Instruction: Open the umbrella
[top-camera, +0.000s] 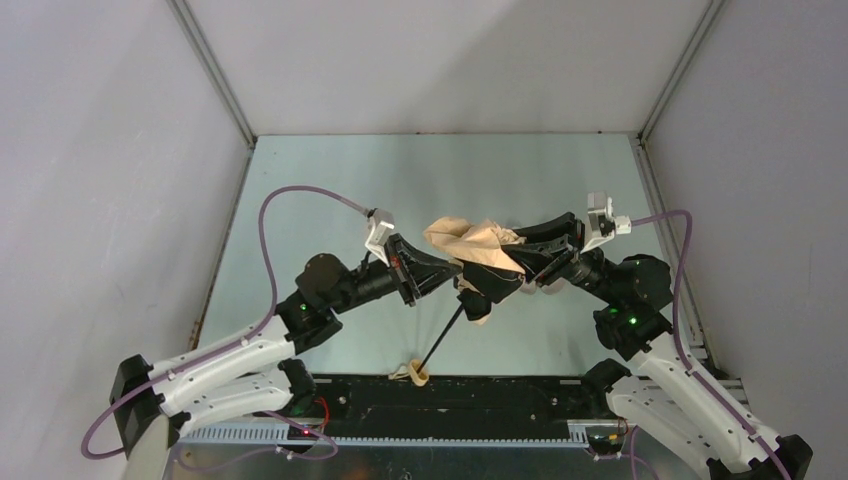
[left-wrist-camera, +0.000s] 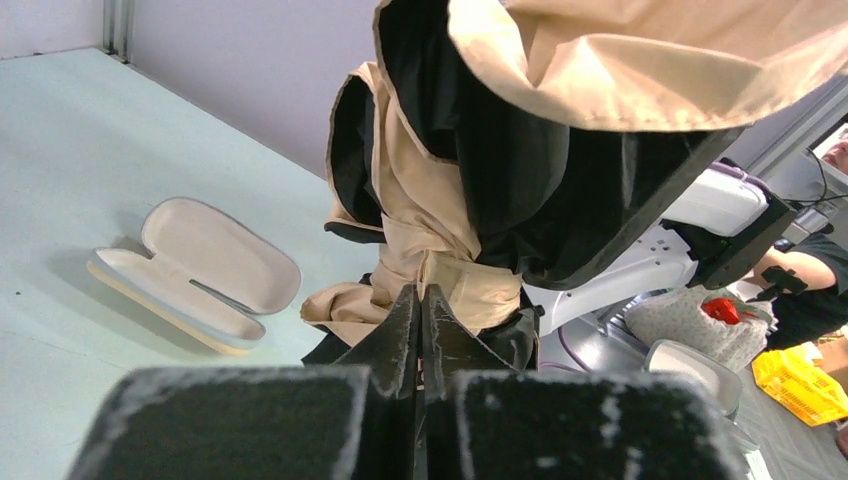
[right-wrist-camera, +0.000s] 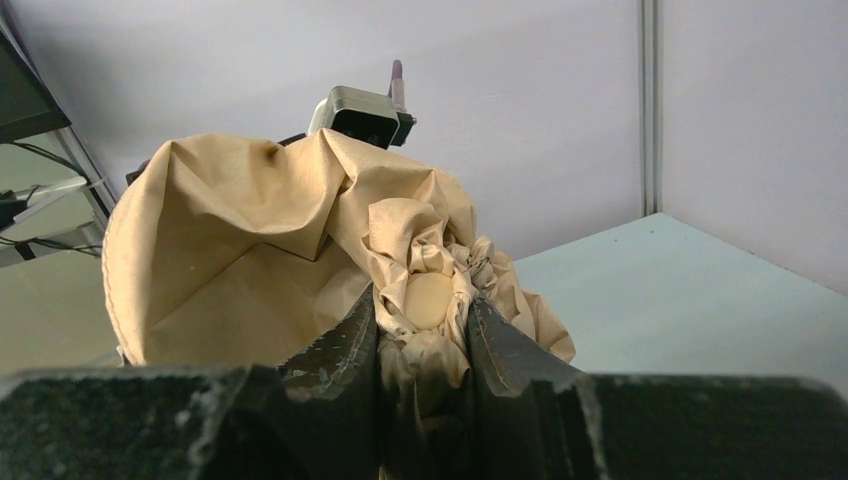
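Top external: umbrella (top-camera: 478, 248) over bench (top-camera: 350, 190) centre, handle (top-camera: 420, 375) toward 7 o'clock. Left tool (top-camera: 455, 278) at 9 o'clock pinches its fabric, fingers nearly touching; right tool (top-camera: 520, 270) at 3 o'clock clamps its bunched tip.

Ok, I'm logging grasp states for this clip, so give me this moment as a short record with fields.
umbrella: canopy bunched, not spread, held up at centre
shaft: extended, slanting down to the handle by the near edge
left fingers: shut, tips pinching tan fabric at the wrapped band
right fingers: clamped on bunched fabric around the top cap
pale case: open, lying flat, apart from the umbrella
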